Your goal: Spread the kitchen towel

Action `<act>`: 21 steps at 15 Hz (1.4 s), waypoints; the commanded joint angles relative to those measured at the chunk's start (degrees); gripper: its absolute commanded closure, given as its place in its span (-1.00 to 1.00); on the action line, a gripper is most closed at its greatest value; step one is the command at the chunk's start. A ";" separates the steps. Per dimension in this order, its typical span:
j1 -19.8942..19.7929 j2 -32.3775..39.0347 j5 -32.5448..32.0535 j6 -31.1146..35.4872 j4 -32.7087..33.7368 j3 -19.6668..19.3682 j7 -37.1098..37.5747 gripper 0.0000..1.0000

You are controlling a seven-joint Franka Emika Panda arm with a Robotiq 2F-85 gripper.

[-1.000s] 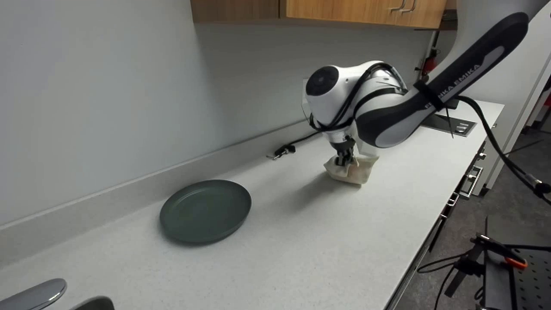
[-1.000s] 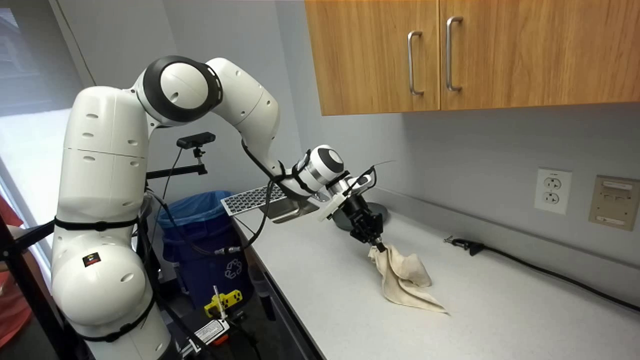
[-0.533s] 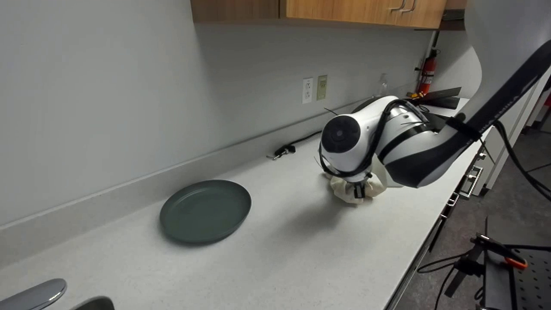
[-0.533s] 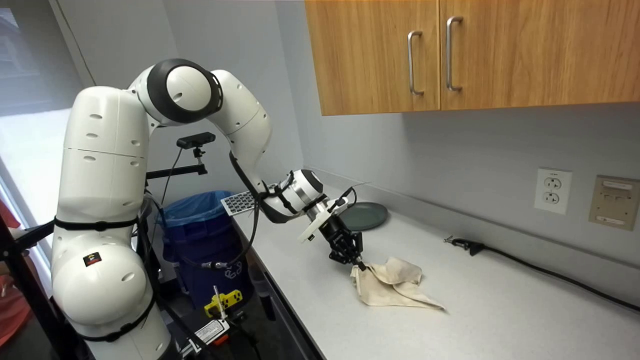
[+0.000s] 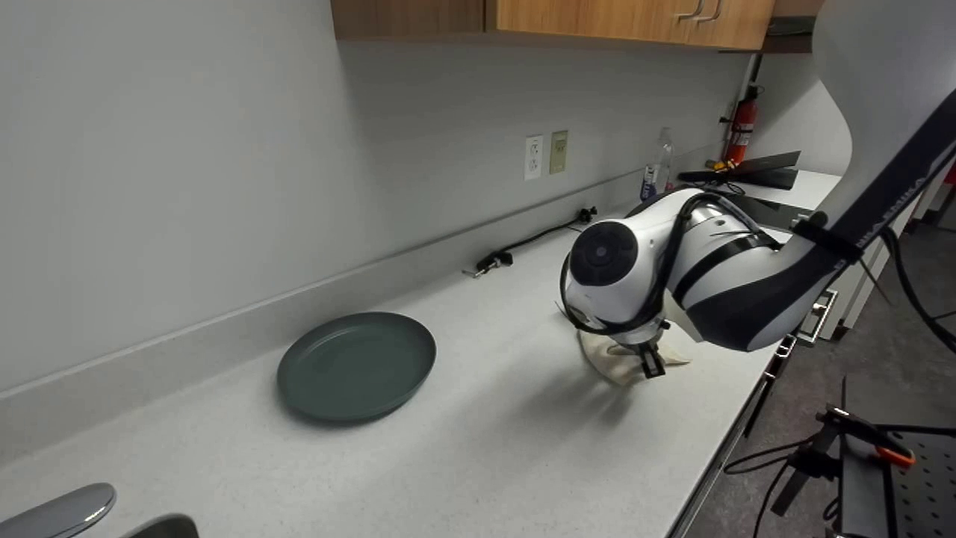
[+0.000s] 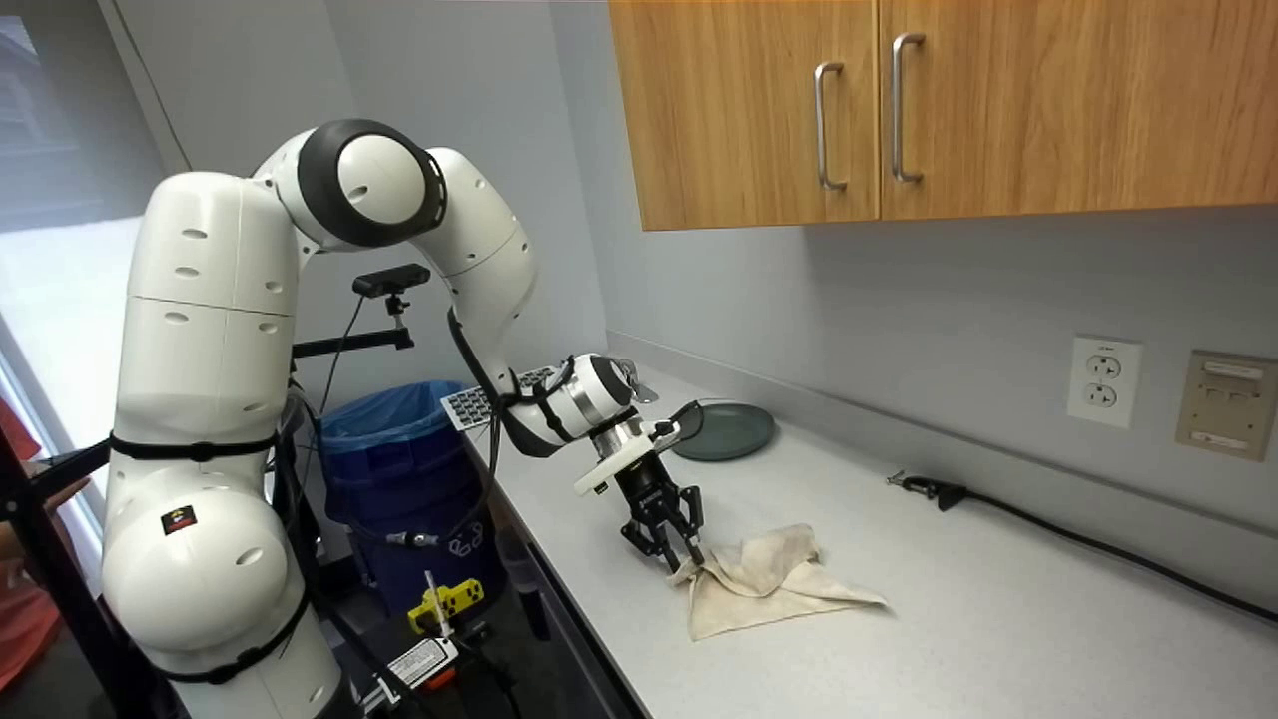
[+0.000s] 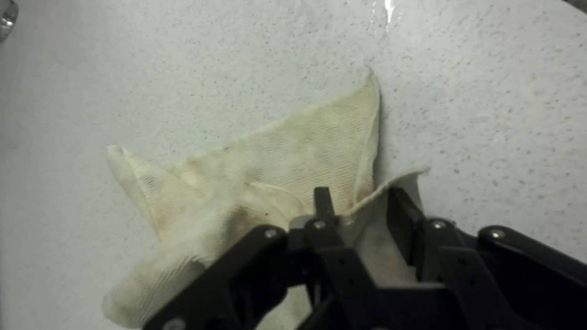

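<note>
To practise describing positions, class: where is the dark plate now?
In an exterior view, the dark plate lies left of centre on the counter, near the wall, with the kitchen towel to its right.

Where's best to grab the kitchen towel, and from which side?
Probably pinch the humped fold of the kitchen towel, with the open gripper coming from above: that fold bulges up off the counter, offering something to close on, while the tapering corner lies lower.

Fingers parted, the hand is over the rumpled kitchen towel on the counter.
</note>
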 commanded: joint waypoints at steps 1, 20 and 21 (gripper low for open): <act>-2.21 -1.08 6.59 -1.61 -0.02 1.26 -7.81 -0.36; -6.51 5.45 24.11 6.25 16.15 -6.37 -7.25 -0.77; -6.48 5.92 24.44 6.11 16.63 -6.85 -7.23 -0.69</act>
